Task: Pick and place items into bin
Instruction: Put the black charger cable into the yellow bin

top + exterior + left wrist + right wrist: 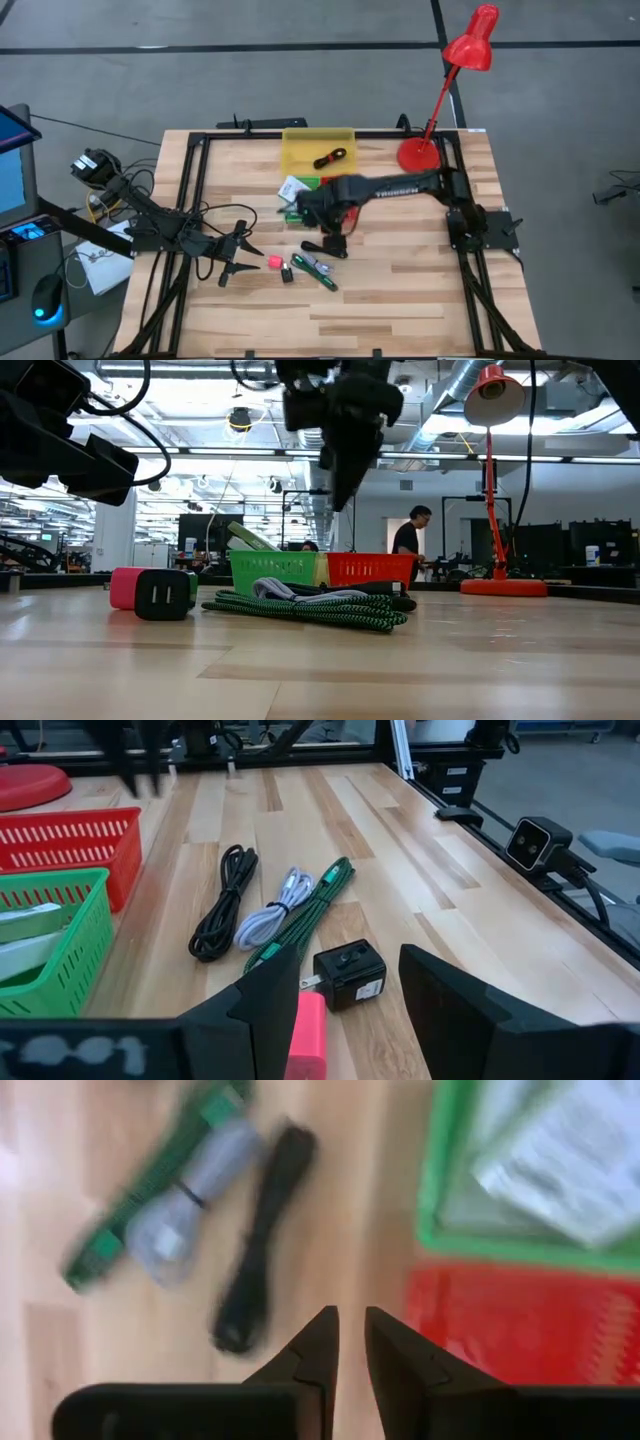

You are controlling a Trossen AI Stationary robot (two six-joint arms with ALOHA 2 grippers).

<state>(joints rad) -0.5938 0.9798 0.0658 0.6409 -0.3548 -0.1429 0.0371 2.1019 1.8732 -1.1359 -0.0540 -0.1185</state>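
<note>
My left gripper (238,262) (340,1010) is open and low over the table's near left. A pink block (308,1032) (274,262) and a black plug cube (350,976) (287,272) lie flat just ahead of its fingers, untouched. Black (222,902), white (274,906) and green (306,914) coiled cables lie beyond them. My right gripper (332,244) (350,1330) hangs above the cables (310,606), pointing down, shut and holding nothing. White packets (560,1160) lie in a green basket (295,190). A black coiled cable with a red tie (330,157) lies in the yellow bin (318,148).
A red basket (370,568) (520,1320) sits beside the green one (275,568), under the right arm. A red desk lamp (420,152) stands at the far right corner. Black frame rails (190,190) run along the table's sides. Bare wood lies toward the near edge (400,310).
</note>
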